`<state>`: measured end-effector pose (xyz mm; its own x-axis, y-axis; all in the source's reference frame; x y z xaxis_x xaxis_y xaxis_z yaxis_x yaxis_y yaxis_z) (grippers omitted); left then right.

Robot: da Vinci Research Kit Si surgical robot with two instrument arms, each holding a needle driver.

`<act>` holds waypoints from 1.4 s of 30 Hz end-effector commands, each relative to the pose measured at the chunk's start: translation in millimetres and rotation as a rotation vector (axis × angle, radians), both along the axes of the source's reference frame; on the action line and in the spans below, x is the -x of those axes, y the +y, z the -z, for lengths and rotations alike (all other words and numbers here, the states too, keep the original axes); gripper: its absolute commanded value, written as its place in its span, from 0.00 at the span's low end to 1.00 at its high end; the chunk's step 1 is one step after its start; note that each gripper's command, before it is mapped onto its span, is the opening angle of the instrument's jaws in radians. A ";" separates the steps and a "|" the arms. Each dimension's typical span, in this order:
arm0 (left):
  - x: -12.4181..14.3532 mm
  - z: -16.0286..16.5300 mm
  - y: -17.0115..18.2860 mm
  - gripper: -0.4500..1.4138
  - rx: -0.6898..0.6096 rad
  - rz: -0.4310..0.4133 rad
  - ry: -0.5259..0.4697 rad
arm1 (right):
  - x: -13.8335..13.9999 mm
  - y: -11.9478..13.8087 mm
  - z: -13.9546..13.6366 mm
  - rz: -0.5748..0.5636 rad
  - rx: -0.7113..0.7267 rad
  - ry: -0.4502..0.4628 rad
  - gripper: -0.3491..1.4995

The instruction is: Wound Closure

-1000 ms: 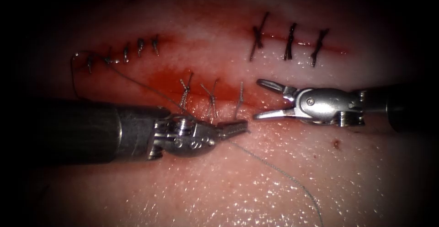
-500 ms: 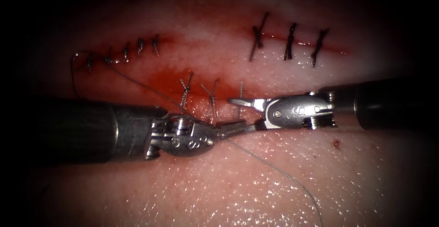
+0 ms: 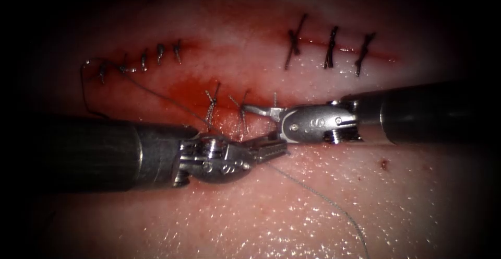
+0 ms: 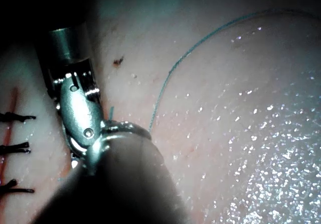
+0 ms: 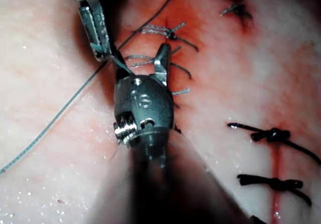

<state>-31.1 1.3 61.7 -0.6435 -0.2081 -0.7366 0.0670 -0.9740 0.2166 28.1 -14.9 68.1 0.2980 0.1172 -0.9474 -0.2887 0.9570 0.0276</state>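
My left tool (image 3: 271, 148) reaches in from the left, its jaws shut on the thread (image 3: 313, 188) just below the cut (image 3: 229, 114). From there the thread trails down to the right over the tissue (image 3: 292, 222). Another strand (image 3: 162, 98) climbs up and left to the stitches. My right tool (image 3: 263, 123) comes from the right with its jaws open. One jaw lies over the third light stitch (image 3: 274, 105), the other beside my left tool's tip. In the right wrist view its jaws (image 5: 140, 61) straddle a short piece of thread (image 5: 120, 66) beside the left tool (image 5: 93, 28). Neither tool holds a needle.
Three light stitches (image 3: 241, 110) cross the lower cut amid red fluid (image 3: 182, 89). Dark stitches (image 3: 330, 47) close a cut at the upper right, and small ones (image 3: 151, 56) another at the upper left. A thin dark arc (image 3: 82, 84) curls at the far left; thread or needle, I cannot tell.
My right tool has moved left with its jaws open until they sit at my left tool's tip. The left tool has hardly moved and keeps hold of the thread.
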 end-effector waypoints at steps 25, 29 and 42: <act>-9.1 4.4 -9.6 0.00 -0.044 0.085 -0.051 | 3.7 0.1 3.3 0.000 -0.054 0.013 0.99; -12.2 4.9 -14.0 0.00 -0.101 0.135 -0.059 | 6.1 0.9 4.5 0.011 -0.070 0.022 0.99; -15.0 -2.1 -23.6 0.53 -0.448 0.283 -0.162 | 8.0 0.5 3.1 -0.027 -0.089 -0.010 0.99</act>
